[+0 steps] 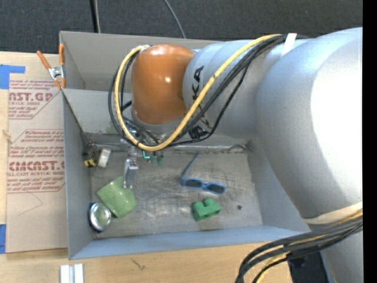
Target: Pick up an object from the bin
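Note:
My gripper [128, 175] hangs below the orange wrist cover, in the left half of the bin. Its lower end reaches down to the upper edge of a light green cup [118, 198] lying on its side at the front left. Whether it touches the cup I cannot tell. A shiny silver round thing [99, 216] lies against the cup's left front, in the bin's front left corner. A small white, yellow and black thing [98, 158] rests by the left wall, behind the cup.
Blue sunglasses [203, 184] lie on the bin floor right of centre. A small dark green block [206, 209] sits just in front of them. The arm covers the back and right of the bin.

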You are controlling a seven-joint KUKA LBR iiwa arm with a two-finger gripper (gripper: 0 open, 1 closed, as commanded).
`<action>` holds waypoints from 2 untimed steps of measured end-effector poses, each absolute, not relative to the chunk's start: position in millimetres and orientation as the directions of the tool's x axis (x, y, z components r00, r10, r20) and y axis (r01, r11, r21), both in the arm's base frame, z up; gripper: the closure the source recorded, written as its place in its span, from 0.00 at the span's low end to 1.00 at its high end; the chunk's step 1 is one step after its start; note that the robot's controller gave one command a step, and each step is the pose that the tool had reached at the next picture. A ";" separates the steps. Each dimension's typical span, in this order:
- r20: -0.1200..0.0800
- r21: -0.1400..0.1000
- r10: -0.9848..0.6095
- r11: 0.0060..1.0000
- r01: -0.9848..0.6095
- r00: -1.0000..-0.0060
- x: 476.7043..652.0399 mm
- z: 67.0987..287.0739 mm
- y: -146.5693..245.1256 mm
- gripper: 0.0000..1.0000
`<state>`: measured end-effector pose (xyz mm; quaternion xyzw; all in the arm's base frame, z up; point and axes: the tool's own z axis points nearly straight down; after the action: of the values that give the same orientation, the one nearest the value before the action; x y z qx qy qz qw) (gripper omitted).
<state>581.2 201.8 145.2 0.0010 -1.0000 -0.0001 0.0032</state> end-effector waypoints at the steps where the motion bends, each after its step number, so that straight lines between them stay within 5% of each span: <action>1: -0.006 0.000 -0.321 0.947 -0.321 -0.947 531.4 72.5 206.4 0.00; 2: -0.002 0.002 -0.749 0.662 -0.749 -0.662 483.0 100.2 238.6 0.00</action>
<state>483.0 238.6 100.2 0.4110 -0.9116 -0.0011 -0.0005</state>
